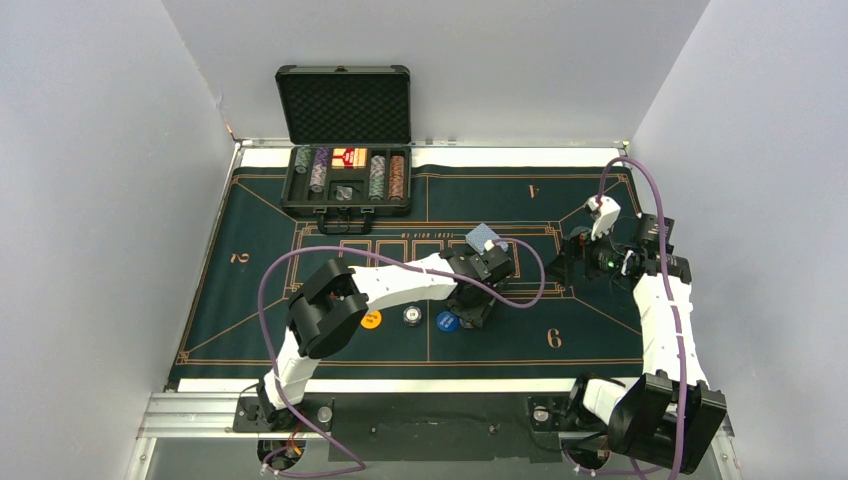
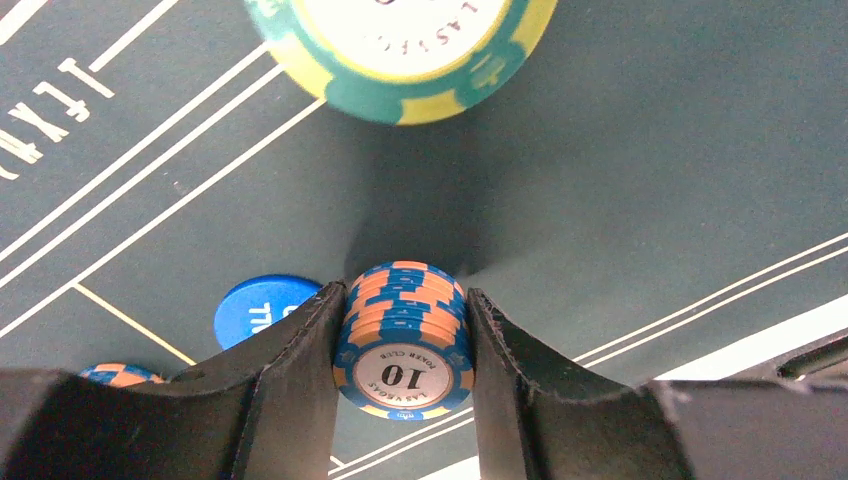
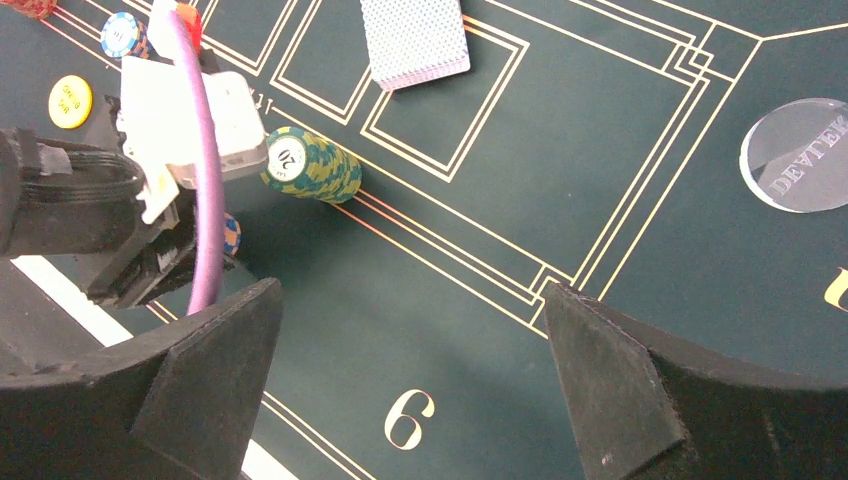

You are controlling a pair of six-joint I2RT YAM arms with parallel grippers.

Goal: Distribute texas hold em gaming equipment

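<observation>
four chip rows point(image 1: 377, 178) in open case point(image 1: 345, 209)

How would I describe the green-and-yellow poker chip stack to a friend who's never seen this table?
On the dark green felt mat, look between the gold number 6 and the blue-backed deck of playing cards: the short stack of green-and-yellow striped chips sits by the gold border lines there. Its top chip reads 20; the blue-and-orange stack clamped in the left hand reads 10.
</observation>
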